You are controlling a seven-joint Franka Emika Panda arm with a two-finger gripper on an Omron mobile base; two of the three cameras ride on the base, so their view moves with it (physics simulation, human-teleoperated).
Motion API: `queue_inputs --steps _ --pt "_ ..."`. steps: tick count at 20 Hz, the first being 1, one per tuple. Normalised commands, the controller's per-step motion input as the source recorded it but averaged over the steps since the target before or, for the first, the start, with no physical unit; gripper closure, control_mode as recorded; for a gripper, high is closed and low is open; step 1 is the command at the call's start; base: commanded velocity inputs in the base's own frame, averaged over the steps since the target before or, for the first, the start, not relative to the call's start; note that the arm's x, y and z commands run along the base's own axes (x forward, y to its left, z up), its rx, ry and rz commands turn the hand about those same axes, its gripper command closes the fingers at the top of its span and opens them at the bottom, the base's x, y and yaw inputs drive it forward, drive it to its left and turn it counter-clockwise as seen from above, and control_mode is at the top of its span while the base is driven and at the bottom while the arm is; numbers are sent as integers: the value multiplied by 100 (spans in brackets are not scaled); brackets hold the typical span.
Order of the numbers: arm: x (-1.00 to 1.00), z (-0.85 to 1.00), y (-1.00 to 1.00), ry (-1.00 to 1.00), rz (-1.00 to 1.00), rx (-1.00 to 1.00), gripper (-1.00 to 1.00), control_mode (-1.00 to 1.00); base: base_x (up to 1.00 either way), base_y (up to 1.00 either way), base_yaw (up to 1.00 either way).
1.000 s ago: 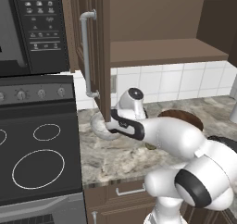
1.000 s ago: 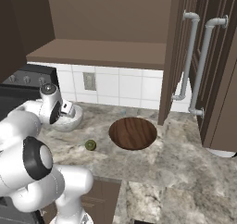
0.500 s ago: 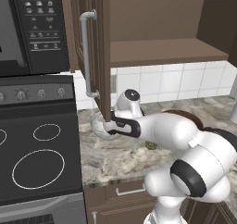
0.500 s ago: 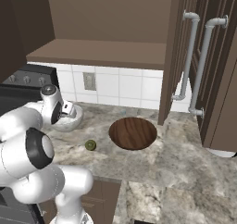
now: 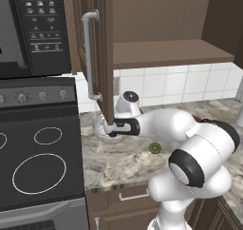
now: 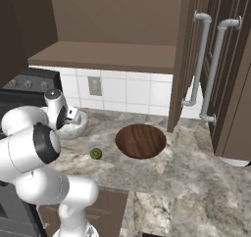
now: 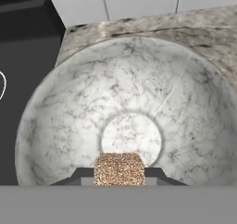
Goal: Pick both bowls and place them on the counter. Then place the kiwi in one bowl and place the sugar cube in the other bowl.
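Barely anything has shifted: the hand (image 7: 119, 174) is kept over the marbled bowl (image 7: 129, 102) on the surface (image 6: 147, 172), clenched on the sugar cube (image 7: 119, 168), seemingly clear of the bowl floor; the kiwi (image 6: 96, 154) is left nearby.

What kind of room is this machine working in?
It looks like a home kitchen, computer-rendered. A black stovetop with white rings sits beside a marbled stone counter, with a white tiled wall behind and brown wooden cabinets above. Bowls and a small fruit sit on the counter.
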Motion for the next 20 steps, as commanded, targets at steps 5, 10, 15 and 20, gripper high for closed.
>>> queue_inputs --steps 5,10,15,20 --pt "6 -8 9 9 3 -5 100 -100 0 0 0" --pt "3 -9 6 8 3 -6 100 -100 0 0 0" --pt "1 -12 2 6 2 -5 100 -100 0 0 0" --pt "0 -16 0 4 2 -4 100 -100 0 0 0"
